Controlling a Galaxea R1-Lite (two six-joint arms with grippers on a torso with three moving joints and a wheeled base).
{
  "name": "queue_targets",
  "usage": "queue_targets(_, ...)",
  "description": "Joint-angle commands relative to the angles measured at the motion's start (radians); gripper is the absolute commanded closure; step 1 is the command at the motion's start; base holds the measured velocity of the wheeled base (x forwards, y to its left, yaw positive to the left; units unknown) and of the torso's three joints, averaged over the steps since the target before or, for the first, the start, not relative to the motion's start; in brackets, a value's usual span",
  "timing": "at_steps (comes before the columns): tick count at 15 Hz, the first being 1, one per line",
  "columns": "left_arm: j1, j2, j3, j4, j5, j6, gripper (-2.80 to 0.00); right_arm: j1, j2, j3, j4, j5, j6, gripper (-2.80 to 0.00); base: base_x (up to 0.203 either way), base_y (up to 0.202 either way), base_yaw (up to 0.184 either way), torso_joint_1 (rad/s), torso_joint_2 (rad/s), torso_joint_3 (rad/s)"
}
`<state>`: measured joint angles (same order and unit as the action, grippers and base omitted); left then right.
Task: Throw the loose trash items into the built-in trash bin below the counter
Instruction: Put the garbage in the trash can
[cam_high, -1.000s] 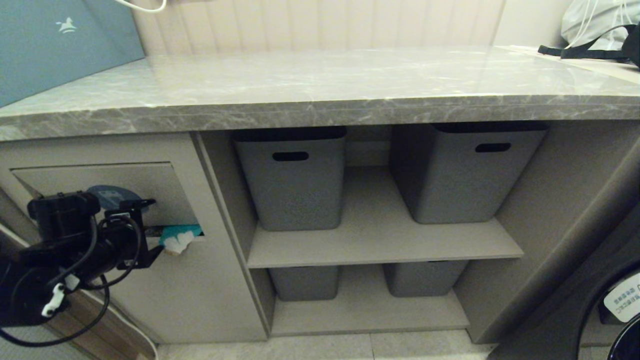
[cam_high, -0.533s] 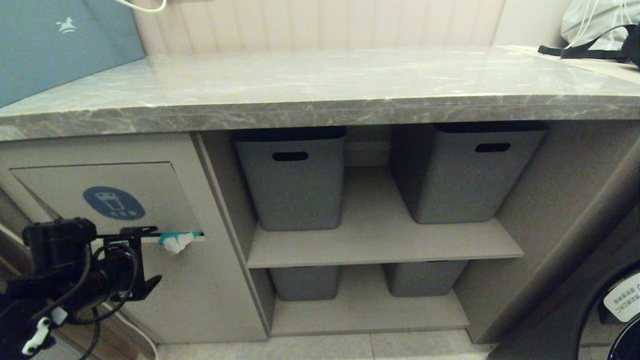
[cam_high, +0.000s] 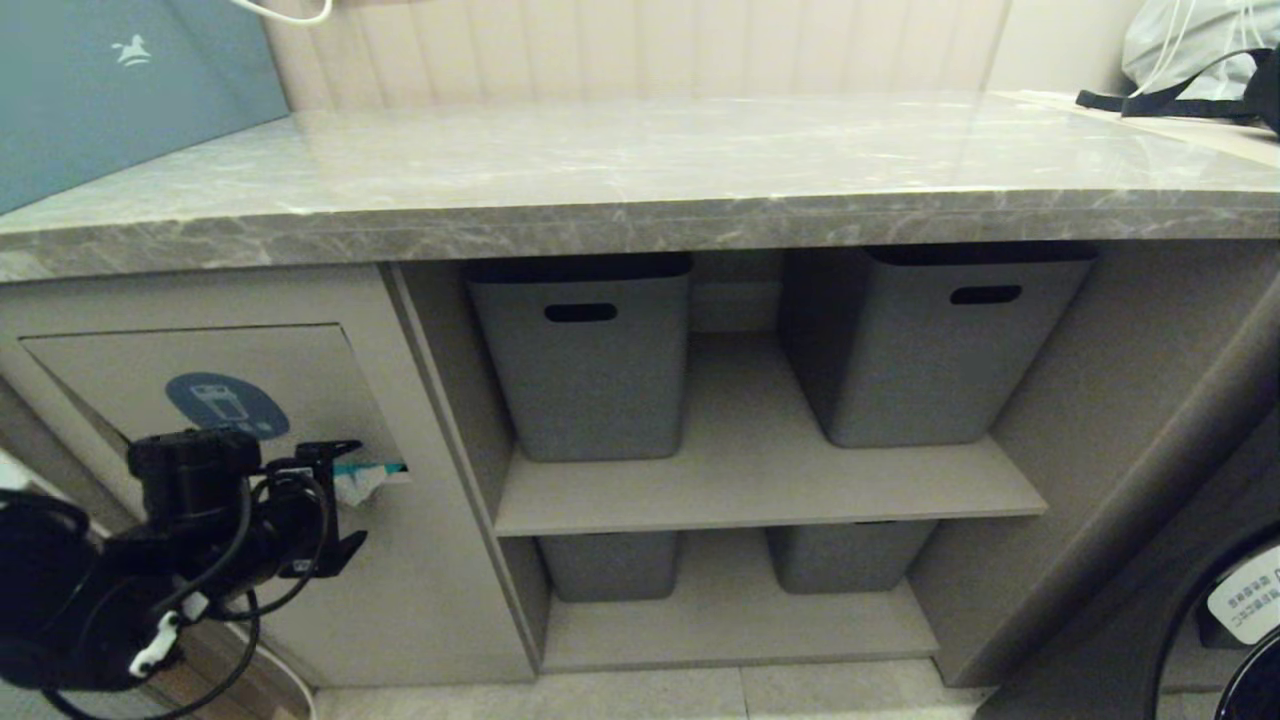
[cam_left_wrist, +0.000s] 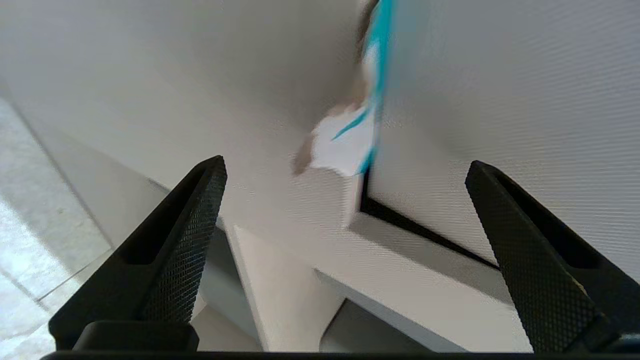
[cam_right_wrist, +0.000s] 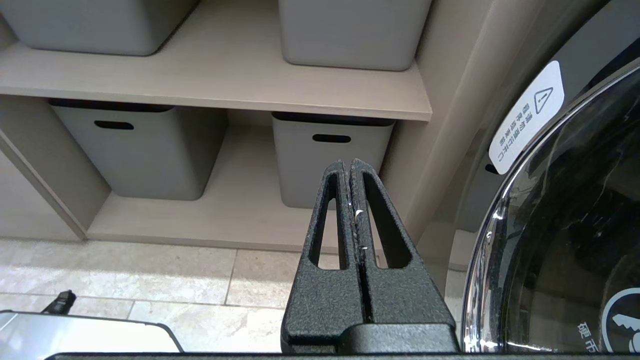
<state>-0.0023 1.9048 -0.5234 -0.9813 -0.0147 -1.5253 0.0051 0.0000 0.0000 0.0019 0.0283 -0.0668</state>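
Observation:
The built-in trash bin's flap (cam_high: 120, 375), marked with a dark blue oval icon (cam_high: 226, 405), sits in the beige cabinet front under the grey marble counter (cam_high: 640, 170). A teal packet with a white edge (cam_high: 360, 482) is pinched at the flap's lower right corner and hangs out of the slot. My left gripper (cam_high: 343, 500) is open and empty, just in front of the packet and not touching it. In the left wrist view the packet (cam_left_wrist: 345, 145) lies ahead between the spread fingers (cam_left_wrist: 195, 235). My right gripper (cam_right_wrist: 348, 162) is shut and empty, parked low by the shelves.
Grey tubs with slot handles (cam_high: 585, 350) (cam_high: 920, 340) stand on the open shelves beside the bin, with more below. A blue-grey bag with a horse logo (cam_high: 110, 90) stands on the counter at the left. A washing machine door (cam_right_wrist: 565, 225) is at the right.
The left arm dropped away from the flap, uncovering the icon, then came back right toward the packet. Less of the packet shows outside the slot now. The right arm stayed still.

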Motion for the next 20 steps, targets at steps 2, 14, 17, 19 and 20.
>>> queue_targets(2, -0.010, 0.046, -0.012, -0.007, 0.011, -0.009, -2.80, 0.000, -0.002, 0.000, 0.000, 0.001, -0.001, 0.00, 0.000, 0.000, 0.000, 0.000, 0.00, 0.000)
queue_targets(14, 0.005, 0.039, -0.043, -0.036, 0.035, -0.004, 0.00, 0.001, -0.002, 0.000, 0.000, 0.001, -0.001, 0.00, 0.000, 0.000, 0.000, 0.000, 0.00, 0.000)
queue_targets(17, 0.018, 0.017, -0.043, -0.080, 0.042, -0.001, 0.00, 0.001, -0.002, 0.000, 0.000, 0.001, -0.001, 0.00, 0.000, 0.000, 0.000, 0.000, 0.00, 0.000)
queue_targets(19, 0.021, 0.006, -0.031, -0.099, 0.043, 0.001, 0.00, 0.001, -0.002, 0.000, 0.000, 0.001, -0.001, 0.00, 0.000, 0.000, 0.000, 0.000, 0.00, 0.000)
queue_targets(20, 0.021, 0.004, -0.025, -0.099, 0.046, 0.002, 0.00, 0.001, -0.002, 0.000, 0.000, 0.001, -0.001, 0.00, 0.000, 0.000, 0.000, 0.000, 0.00, 0.000)
